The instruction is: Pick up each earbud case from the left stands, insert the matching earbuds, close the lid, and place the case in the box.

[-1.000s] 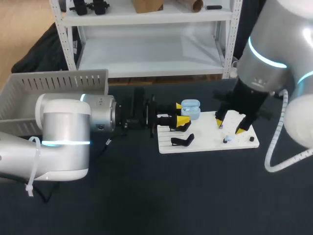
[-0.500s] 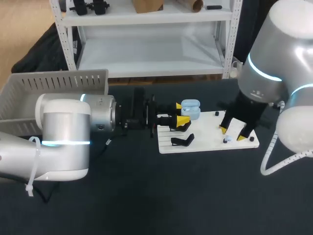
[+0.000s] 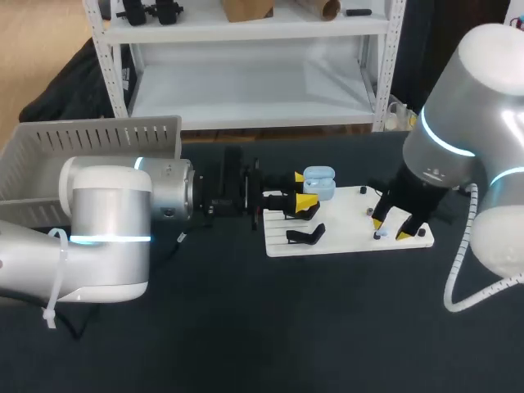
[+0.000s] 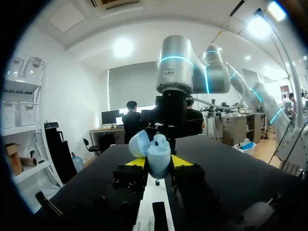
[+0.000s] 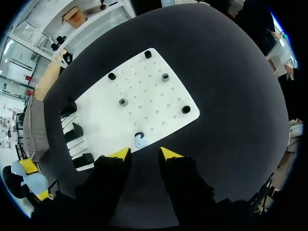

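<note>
The left arm lies level across the table, its gripper (image 4: 158, 162) clamped on a pale blue earbud case (image 4: 159, 155), upright with its lid open, over the white board's (image 3: 344, 237) back edge. The right gripper (image 5: 144, 154) points down at the board's front right edge with its fingers parted. A small earbud (image 5: 140, 141) sits just ahead of them among black pegs (image 5: 122, 102).

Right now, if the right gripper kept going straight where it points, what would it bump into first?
Most likely the little pale blue earbud on the white board. It sits just ahead of the right gripper, in line with the gap between its open fingers. Depth is unclear.
</note>
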Controlling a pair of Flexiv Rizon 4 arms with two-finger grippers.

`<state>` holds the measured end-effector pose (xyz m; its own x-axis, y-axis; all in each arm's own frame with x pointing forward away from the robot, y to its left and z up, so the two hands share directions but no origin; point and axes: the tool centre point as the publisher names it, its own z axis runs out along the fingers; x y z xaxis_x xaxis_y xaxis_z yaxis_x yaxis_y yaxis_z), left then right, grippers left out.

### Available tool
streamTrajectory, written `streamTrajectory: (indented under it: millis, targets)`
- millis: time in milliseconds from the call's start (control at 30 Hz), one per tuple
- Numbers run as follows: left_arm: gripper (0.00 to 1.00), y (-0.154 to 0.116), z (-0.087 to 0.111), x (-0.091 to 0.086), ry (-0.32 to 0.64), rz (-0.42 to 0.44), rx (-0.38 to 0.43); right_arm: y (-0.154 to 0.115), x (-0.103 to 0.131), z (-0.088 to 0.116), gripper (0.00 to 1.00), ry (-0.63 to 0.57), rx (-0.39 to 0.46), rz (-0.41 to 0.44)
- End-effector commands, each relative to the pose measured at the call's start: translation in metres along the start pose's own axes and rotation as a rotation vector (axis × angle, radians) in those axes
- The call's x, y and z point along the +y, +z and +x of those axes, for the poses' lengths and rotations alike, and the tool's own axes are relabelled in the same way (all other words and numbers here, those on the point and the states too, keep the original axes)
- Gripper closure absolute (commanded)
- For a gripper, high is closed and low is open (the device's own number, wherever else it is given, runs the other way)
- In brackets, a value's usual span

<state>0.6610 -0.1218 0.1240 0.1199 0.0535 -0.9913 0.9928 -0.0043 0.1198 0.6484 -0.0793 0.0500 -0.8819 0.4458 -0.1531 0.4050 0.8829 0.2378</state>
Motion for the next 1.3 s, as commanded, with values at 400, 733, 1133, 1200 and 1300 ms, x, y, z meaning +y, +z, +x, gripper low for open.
streamTrajectory:
  millis: [400, 733, 1133, 1200, 1300]
  targets:
    - [1.00, 0.001, 0.000, -0.001, 0.002, -0.006, 0.000, 0.015, 0.002, -0.002, 0.68, -0.025, -0.026, -0.018]
    - [1.00, 0.001, 0.000, -0.001, 0.002, -0.006, 0.000, 0.019, 0.001, -0.006, 0.67, -0.036, -0.036, -0.030]
    - [1.00, 0.001, 0.000, -0.001, 0.002, -0.006, 0.000, 0.024, 0.003, -0.007, 0.69, -0.045, -0.037, -0.038]
    - [1.00, 0.001, 0.000, -0.001, 0.002, -0.006, 0.000, 0.024, 0.003, -0.007, 0.70, -0.046, -0.037, -0.039]
    - [1.00, 0.001, 0.000, -0.001, 0.002, -0.006, 0.000, 0.025, 0.004, -0.007, 0.71, -0.047, -0.035, -0.039]
